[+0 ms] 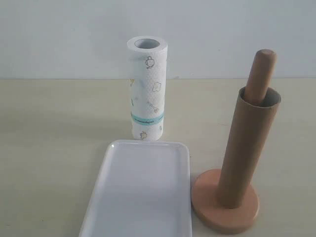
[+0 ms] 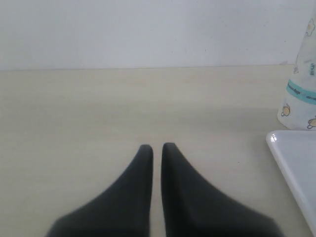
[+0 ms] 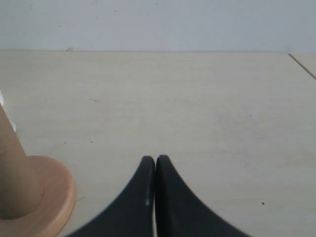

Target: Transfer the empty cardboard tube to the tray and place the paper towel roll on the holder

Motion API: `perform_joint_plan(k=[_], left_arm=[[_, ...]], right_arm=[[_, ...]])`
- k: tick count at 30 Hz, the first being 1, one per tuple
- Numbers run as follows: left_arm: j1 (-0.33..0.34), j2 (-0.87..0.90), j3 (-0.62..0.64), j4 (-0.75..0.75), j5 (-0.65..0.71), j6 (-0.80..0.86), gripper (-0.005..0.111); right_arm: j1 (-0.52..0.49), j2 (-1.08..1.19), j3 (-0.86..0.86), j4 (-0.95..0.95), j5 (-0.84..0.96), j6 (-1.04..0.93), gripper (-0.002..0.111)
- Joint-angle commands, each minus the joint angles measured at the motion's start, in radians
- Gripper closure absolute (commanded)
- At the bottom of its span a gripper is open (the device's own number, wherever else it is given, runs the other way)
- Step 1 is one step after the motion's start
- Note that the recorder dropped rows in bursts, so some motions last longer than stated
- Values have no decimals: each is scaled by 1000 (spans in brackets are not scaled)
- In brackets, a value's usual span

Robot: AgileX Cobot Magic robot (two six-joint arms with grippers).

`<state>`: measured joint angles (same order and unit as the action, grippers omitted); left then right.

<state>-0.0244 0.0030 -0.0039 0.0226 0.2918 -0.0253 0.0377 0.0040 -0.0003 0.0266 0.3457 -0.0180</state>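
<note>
Left claw (image 2: 157,146) and right claw (image 3: 155,159) are both hanging closed and empty over the pale table (image 1: 49,148), with a plain white wall (image 1: 59,34) behind. Cardboard tube (image 1: 247,148) is sitting over the holder (image 1: 205,195) dowel, tray (image 1: 143,192) just beside, towel roll (image 1: 147,94) standing behind the tray.

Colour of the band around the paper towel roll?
Teal, a narrow band low on the white paper towel roll; clearest in the exterior view.

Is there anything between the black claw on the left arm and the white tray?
No, nothing. In the left wrist view, only bare table lies between the left claw, which is shut, and the tray.
</note>
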Motion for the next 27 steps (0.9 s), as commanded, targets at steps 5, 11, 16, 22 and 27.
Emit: perform_joint_plan(k=[5, 11, 16, 22, 27], left_arm=[[3, -3, 4, -7, -1, -1, 101], [3, -3, 4, -7, -1, -1, 101], [3, -3, 4, -7, -1, -1, 101], [3, -3, 4, -7, -1, -1, 101], [3, -3, 4, -7, -1, -1, 101]], right_arm=[[-5, -4, 0, -9, -170, -3, 108], [-5, -4, 0, -9, -756, -4, 108], [-5, 145, -69, -56, -715, -4, 108], [-5, 397, -109, -98, -738, 12, 108], [-5, 502, -109, -98, -751, 12, 108]])
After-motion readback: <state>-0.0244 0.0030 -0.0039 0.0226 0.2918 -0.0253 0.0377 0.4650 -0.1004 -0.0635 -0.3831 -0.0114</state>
